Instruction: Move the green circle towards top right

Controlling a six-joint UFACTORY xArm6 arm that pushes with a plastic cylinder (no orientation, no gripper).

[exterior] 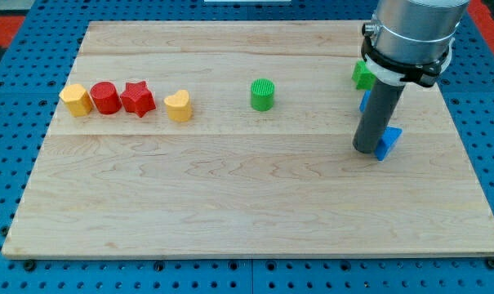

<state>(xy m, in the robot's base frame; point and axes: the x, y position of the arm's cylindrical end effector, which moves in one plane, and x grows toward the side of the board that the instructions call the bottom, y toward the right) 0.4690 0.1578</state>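
Observation:
The green circle [263, 94] stands upright near the middle of the wooden board [247, 204], a little above centre. My tip [367, 150] rests on the board well to the view's right of it and slightly lower. The rod touches or nearly touches a blue block [388, 142] on its right side. The rod and arm partly hide another blue block [364, 101] and a green block [362, 75] behind them.
A row of blocks lies at the view's left: a yellow block [76, 100], a red cylinder [105, 98], a red star [137, 98] and a yellow heart [179, 105]. Blue pegboard [10, 122] surrounds the board.

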